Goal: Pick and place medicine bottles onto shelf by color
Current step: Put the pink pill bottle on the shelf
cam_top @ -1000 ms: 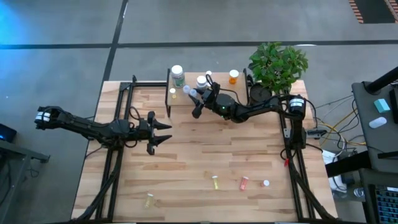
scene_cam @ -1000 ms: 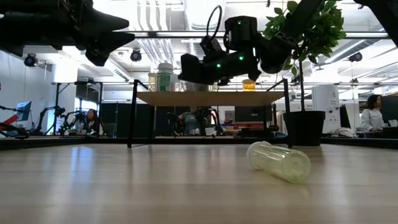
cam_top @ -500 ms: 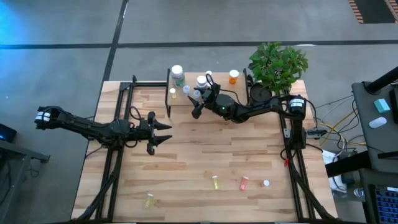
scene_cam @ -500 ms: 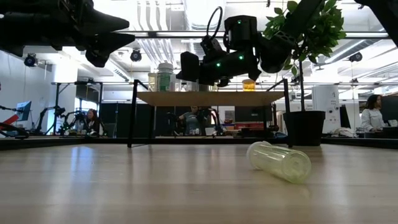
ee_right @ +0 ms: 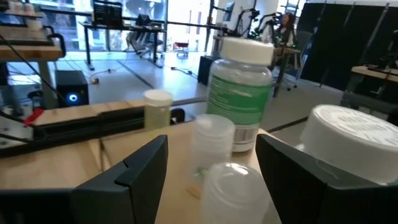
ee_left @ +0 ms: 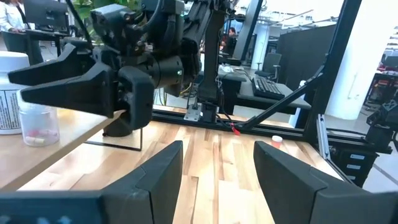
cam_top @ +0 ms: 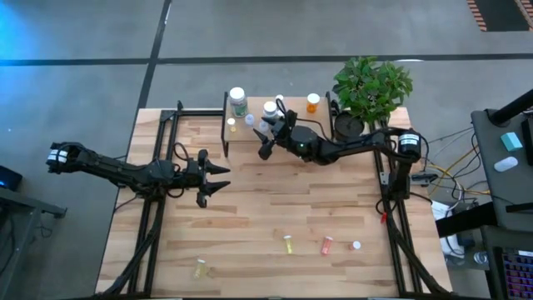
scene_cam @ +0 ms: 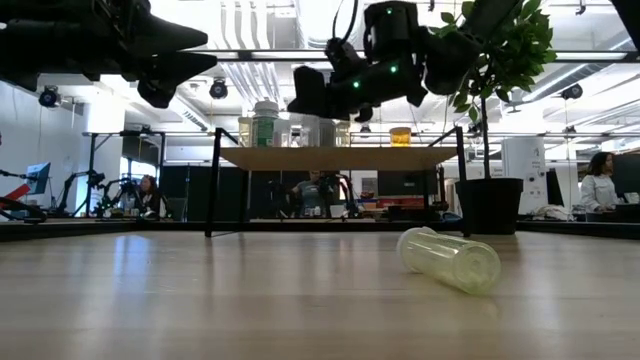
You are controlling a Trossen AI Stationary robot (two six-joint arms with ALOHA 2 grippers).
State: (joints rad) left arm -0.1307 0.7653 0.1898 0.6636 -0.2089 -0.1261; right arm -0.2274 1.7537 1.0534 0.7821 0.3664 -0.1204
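Compared with a second ago, the right gripper (cam_top: pixel 265 140) has risen: in the low view it now hangs clearly above the shelf (scene_cam: pixel 340 157) top, where before it sat nearly level with the bottles there, and from above it has hardly moved. Nothing else has shifted but one small clear vial by its fingers; the left arm and all the other bottles lie as they did. The right arm reaches across from its base beside the potted plant (cam_top: pixel 371 87), elbow bent, its wrist over the shelf's front edge and its fingers (ee_right: pixel 140 171) spread apart with nothing between them, pointing at the bottles on the shelf. Just ahead of those fingers stand two small clear vials (ee_right: pixel 221 177), behind them a large green-tinted bottle with a white cap (ee_right: pixel 239 93), a small yellowish vial (ee_right: pixel 157 107) off to its side, and a wide white cap (ee_right: pixel 351 146) close by. From above, the shelf also carries an orange bottle (cam_top: pixel 312 102) at the end nearest the plant. The left gripper (cam_top: pixel 218 179) waits well away from the shelf, over the table (cam_top: pixel 250 250) on the side opposite the plant, arm stretched out high, fingers open and empty. Far from the shelf, along the table's near edge, lie a pale yellow bottle (cam_top: pixel 199 268), a yellow one (cam_top: pixel 288 243), a red-orange one (cam_top: pixel 326 245) and a small white-capped one (cam_top: pixel 356 245). In the low view a greenish clear bottle (scene_cam: pixel 449 259) lies on its side on the table in front of the shelf.
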